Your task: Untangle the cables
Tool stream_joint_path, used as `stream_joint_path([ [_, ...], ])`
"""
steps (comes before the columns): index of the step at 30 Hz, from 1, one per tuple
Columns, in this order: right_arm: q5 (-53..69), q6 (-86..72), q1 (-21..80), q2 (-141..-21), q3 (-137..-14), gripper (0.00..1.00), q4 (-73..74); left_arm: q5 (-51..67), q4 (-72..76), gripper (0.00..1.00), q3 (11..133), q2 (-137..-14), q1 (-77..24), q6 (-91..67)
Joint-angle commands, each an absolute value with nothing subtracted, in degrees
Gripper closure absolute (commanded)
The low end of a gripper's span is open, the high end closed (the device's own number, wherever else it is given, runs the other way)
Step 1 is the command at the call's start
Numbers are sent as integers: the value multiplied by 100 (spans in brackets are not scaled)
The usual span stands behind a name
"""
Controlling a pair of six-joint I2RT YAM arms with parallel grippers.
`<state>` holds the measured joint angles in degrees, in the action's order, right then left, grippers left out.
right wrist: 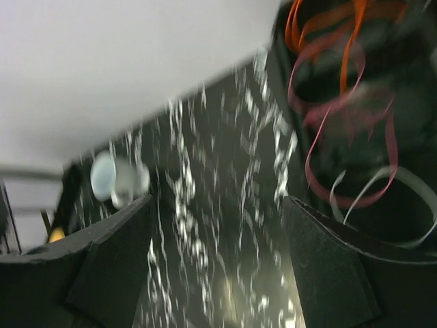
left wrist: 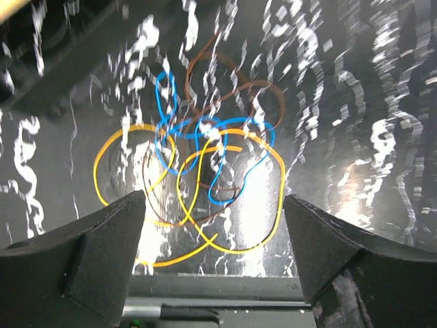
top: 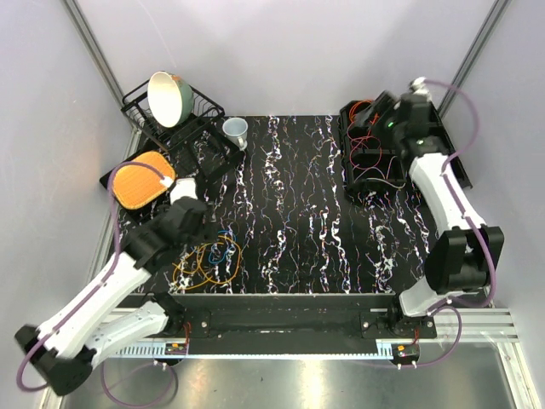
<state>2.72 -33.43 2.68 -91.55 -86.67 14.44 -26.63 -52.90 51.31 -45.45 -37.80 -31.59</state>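
A tangle of thin cables [top: 209, 260] in yellow, orange, blue and brown lies in loose loops on the black marbled table, near the front left. My left gripper [top: 207, 232] hovers just behind it. In the left wrist view the cables [left wrist: 205, 147] spread out ahead of and between the wide-apart fingers of the left gripper [left wrist: 213, 198], which is open and holds nothing. My right gripper [top: 368, 115] is over the black bin [top: 358, 183] at the back right. Orange, red and whitish cables [right wrist: 341, 102] lie in that bin, right of the open, empty right gripper [right wrist: 215, 198]; this view is blurred.
A black dish rack [top: 183, 136] holding a green-and-cream bowl [top: 169, 98] stands at the back left. A pale cup [top: 236, 129] lies beside it. An orange round pad [top: 142, 181] sits at the left edge. Grey walls enclose the table.
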Motion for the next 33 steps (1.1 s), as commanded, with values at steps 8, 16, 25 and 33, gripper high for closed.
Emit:
stream_joint_path([
  [8,957,-3823,1020,-7665,-6497,19,2013,-3261,-5440,25,4467,-5590,-3481,-5308],
  [16,1055,-3744,1020,-7111,-6065,19,2118,-3032,-4914,26,3543,-5493,-3252,-6003],
  [25,1107,-3718,1020,-7084,-6012,19,2118,-2787,-4070,35,2936,-5554,-3094,-5871],
  [33,1099,-3692,1020,-7049,-6047,19,2171,-2708,-3385,78,2997,-5958,-3085,-5538],
])
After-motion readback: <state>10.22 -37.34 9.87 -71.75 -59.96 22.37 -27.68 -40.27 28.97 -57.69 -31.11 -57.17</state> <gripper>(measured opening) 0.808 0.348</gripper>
